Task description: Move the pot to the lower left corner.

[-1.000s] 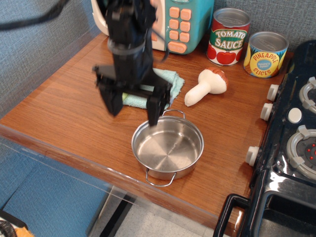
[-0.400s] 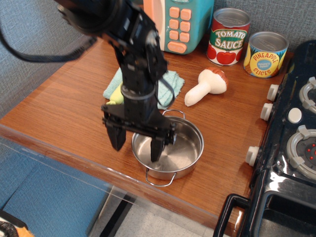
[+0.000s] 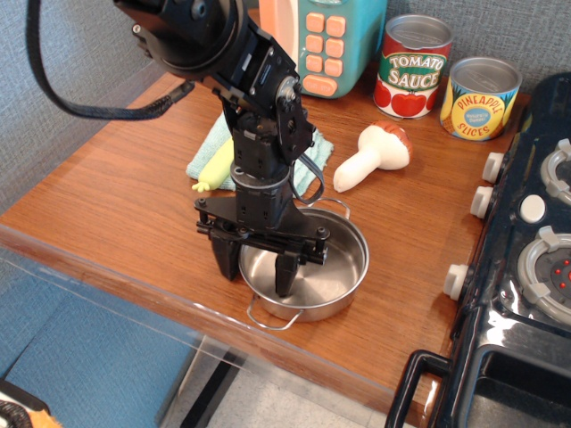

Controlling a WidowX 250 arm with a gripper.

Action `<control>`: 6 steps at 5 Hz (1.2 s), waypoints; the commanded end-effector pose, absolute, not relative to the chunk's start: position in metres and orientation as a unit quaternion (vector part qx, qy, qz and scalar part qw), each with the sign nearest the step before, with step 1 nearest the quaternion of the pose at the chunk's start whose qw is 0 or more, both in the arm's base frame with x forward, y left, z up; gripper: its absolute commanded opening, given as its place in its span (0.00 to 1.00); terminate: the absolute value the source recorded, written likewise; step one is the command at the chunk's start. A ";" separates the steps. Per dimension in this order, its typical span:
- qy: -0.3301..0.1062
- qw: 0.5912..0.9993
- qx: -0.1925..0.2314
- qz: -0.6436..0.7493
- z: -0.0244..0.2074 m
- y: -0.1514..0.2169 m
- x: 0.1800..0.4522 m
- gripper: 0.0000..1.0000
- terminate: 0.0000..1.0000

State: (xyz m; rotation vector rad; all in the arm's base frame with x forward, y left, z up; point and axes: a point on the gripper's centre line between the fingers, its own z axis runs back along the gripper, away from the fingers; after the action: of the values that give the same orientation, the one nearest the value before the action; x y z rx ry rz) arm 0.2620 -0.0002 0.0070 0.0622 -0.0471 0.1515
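Observation:
The shiny steel pot (image 3: 335, 267) sits near the front edge of the brown wood-grain countertop, right of centre, with one wire handle pointing at the front edge. My black gripper (image 3: 254, 270) points down over the pot's left rim. One finger is outside the wall and the other (image 3: 285, 275) is inside the pot, so the jaws stand apart, astride the rim. The countertop's lower left corner (image 3: 22, 227) is bare wood, well left of the pot.
A teal cloth (image 3: 210, 147) with a yellow item (image 3: 207, 178) lies behind the arm. A toy mushroom (image 3: 370, 156), tomato sauce can (image 3: 412, 67), pineapple can (image 3: 480, 98) and toy microwave (image 3: 326, 40) stand behind. A black stove (image 3: 526, 267) borders the right.
My gripper dropped over the pot's left rim. The jaws have narrowed a little, and the pot's front handle has shifted slightly left.

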 end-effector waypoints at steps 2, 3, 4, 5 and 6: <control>-0.074 0.993 0.014 0.086 0.053 0.005 0.269 0.00 0.00; -0.104 0.988 0.010 0.118 0.081 0.033 0.262 0.00 0.00; -0.103 0.982 0.034 0.157 0.097 0.074 0.252 0.00 0.00; -0.089 0.976 0.045 0.194 0.091 0.120 0.242 0.00 0.00; -0.070 0.966 0.050 0.242 0.079 0.154 0.237 0.00 0.00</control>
State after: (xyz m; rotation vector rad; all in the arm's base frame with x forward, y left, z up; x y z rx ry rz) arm 0.2382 0.1522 0.0632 0.0866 -0.0903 0.4936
